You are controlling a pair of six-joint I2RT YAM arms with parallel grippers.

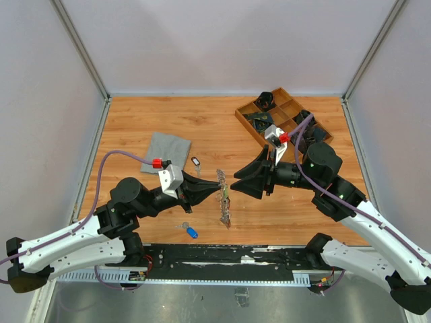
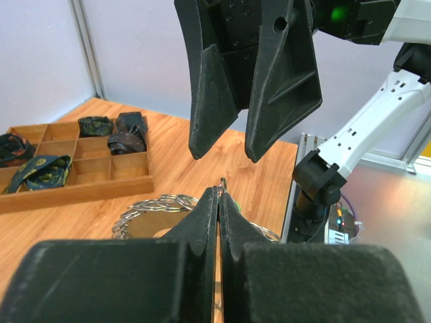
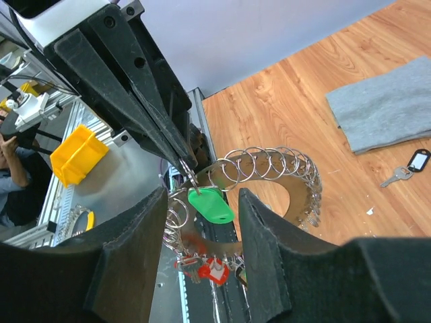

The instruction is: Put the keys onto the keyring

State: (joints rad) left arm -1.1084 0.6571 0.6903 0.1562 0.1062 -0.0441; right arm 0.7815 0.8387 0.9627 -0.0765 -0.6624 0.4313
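Left gripper: shut tight, pinching the keyring and holding it up on its edge near the middle of the table. Right gripper: fingers part open, just beside the ring, holding nothing. Green tag hanging right at the pinch, red tag lower down. Behind the left arm: grey cloth, with a black-tagged key just beside it. Near the front edge: a blue-tagged key. Far right corner: wooden tray with dark things in some compartments. Brown wood top, pale walls all round.
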